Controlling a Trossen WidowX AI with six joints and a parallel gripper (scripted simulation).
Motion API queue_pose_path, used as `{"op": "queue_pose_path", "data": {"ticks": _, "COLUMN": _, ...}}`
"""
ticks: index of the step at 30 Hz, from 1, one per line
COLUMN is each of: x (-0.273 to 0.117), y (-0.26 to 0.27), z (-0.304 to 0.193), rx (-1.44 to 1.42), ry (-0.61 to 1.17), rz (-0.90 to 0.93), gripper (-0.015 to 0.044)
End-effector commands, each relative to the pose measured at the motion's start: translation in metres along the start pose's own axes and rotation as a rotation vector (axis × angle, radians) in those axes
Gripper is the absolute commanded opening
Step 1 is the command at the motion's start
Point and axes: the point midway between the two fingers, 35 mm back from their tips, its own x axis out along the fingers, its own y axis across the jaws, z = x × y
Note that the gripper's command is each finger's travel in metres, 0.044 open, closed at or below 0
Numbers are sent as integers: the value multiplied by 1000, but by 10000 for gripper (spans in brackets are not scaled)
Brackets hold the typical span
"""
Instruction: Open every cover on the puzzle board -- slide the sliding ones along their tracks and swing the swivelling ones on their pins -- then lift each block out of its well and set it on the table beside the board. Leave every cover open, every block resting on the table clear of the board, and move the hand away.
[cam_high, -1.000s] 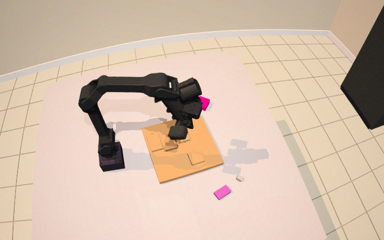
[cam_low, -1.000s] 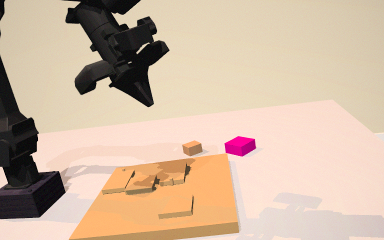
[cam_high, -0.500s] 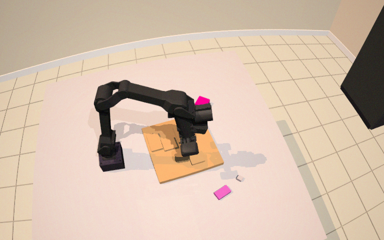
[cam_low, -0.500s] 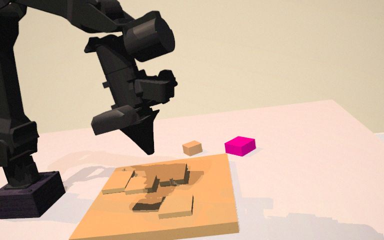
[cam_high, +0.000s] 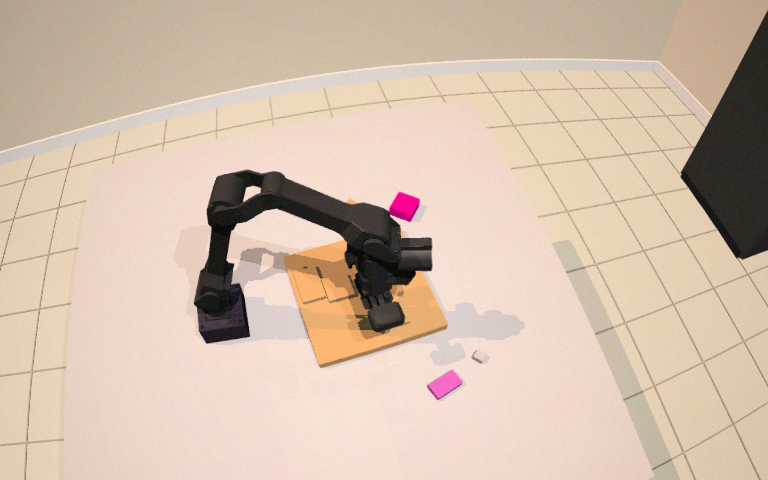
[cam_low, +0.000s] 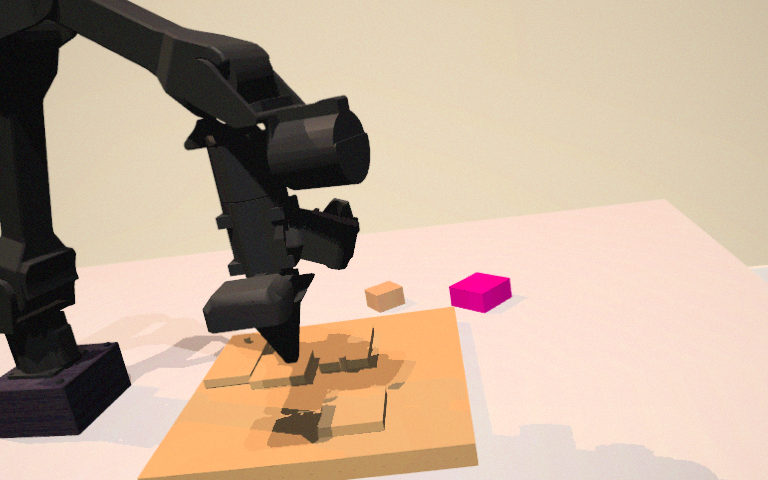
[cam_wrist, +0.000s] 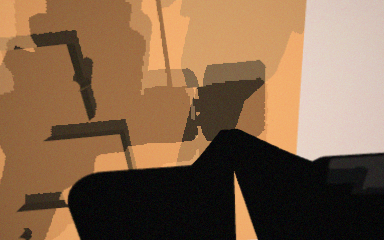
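Observation:
The orange puzzle board lies in the middle of the table. Flat covers lie side by side at its back left, and another cover sits nearer the front. My gripper is shut and empty, pointing down with its tip just above the board by the back covers. A magenta block and a small tan block rest on the table behind the board.
A flat pink block and a small white block lie on the table off the board's front right corner. The arm's base stands left of the board. A dark cabinet stands off the table, far right.

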Motion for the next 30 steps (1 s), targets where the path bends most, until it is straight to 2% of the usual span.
{"op": "queue_pose_path", "data": {"ticks": 1, "x": 4, "y": 1, "z": -1, "rx": -11, "ry": 13, "rz": 10, "gripper": 0}}
{"op": "queue_pose_path", "data": {"ticks": 30, "x": 4, "y": 1, "z": -1, "rx": -11, "ry": 13, "rz": 10, "gripper": 0}}
